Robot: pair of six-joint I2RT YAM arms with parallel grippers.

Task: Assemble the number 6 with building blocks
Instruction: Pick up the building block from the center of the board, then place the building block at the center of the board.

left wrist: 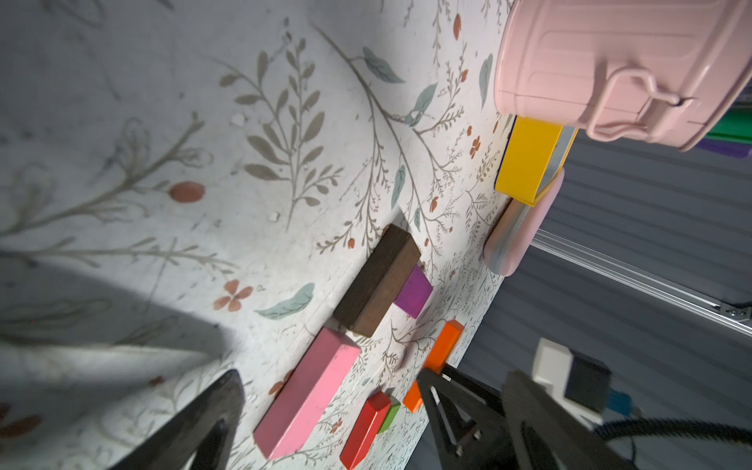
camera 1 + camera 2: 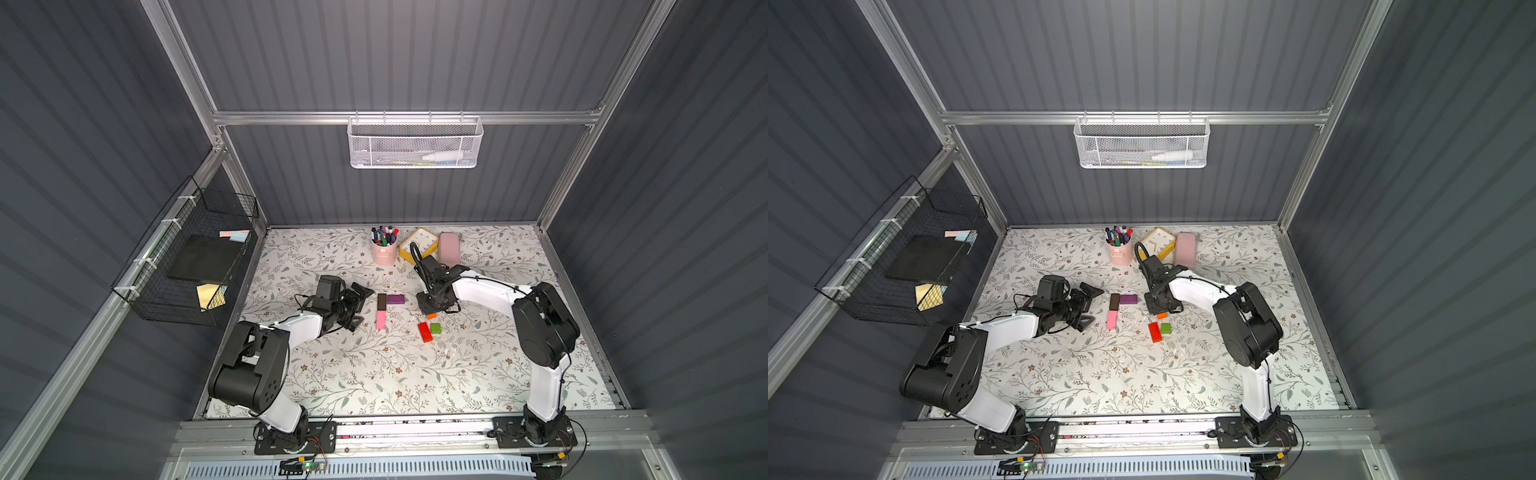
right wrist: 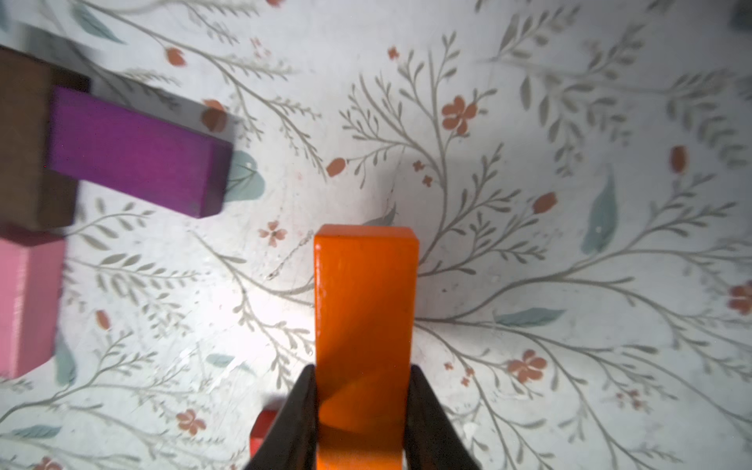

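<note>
- Orange bar [image 3: 366, 309]: pinched by right gripper [image 3: 362, 370], centre of desk [image 2: 374, 374], right of pink block [image 2: 381, 320].
- Handling: best laid square against pink block's near end, without nudging brown block [image 2: 382, 301].
- Left gripper [image 2: 358, 307]: wide, empty.

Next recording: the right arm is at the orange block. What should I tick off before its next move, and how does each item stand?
1. Right gripper shut on the orange block: ok.
2. Orange block lifted off the table: cannot tell.
3. Brown block and pink block end to end in one line: ok.
4. Purple block against the brown block's side: ok.
5. Left gripper open and apart from the blocks: ok.
6. Red block and green block joined to the figure: not ok, they lie side by side apart from it.
</note>
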